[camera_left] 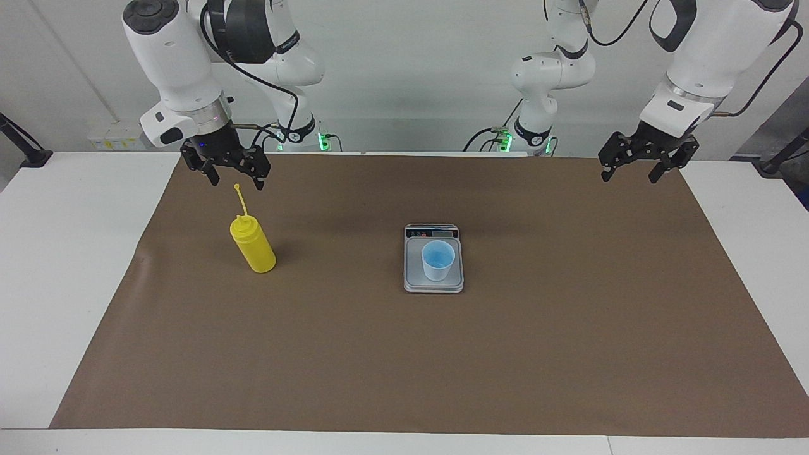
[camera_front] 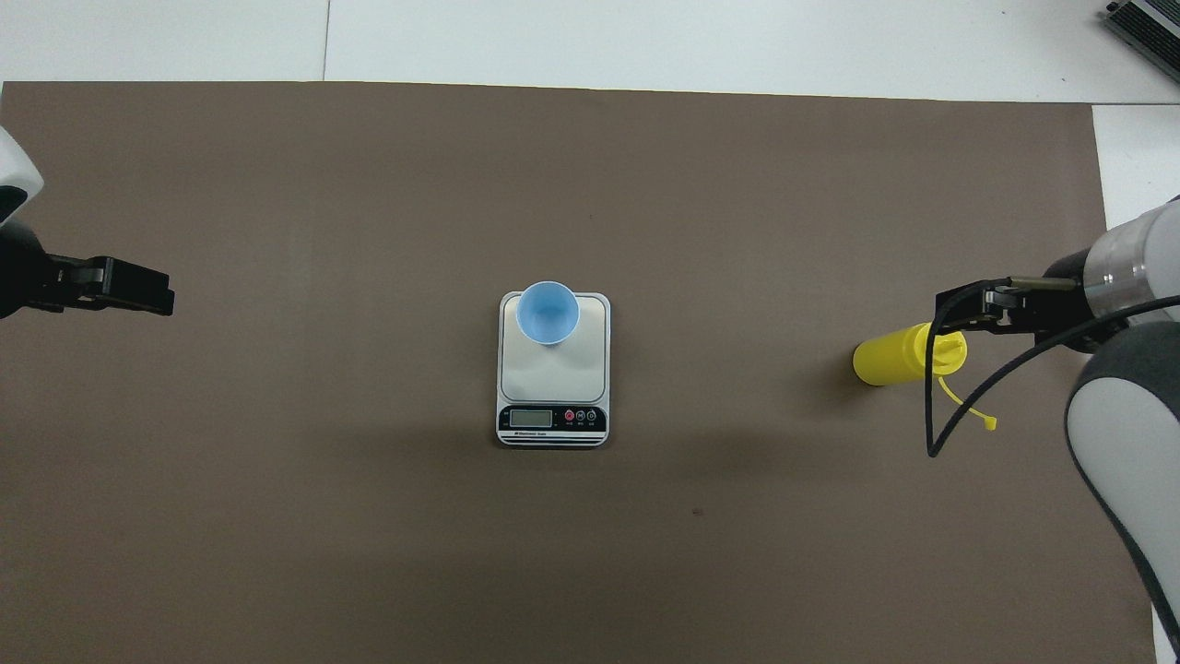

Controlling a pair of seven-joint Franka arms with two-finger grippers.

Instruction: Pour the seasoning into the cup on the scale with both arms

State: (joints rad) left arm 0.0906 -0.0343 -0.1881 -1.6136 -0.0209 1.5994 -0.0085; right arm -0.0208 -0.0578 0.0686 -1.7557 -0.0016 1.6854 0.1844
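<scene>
Here the cup (camera_left: 437, 259) stands upright on the scale (camera_left: 412, 281).

You see two arms, the right arm (camera_left: 170, 57) and the left arm (camera_left: 708, 57), each built of glossy white rounded shells with dark grey joint covers and a silver ring at the wrist. Black cables loop loosely along each arm, and you can note small green lights glowing at both bases. Each arm ends in a black, angular fingered unit, the right gripper (camera_left: 235, 179) and the left gripper (camera_left: 631, 175).
</scene>
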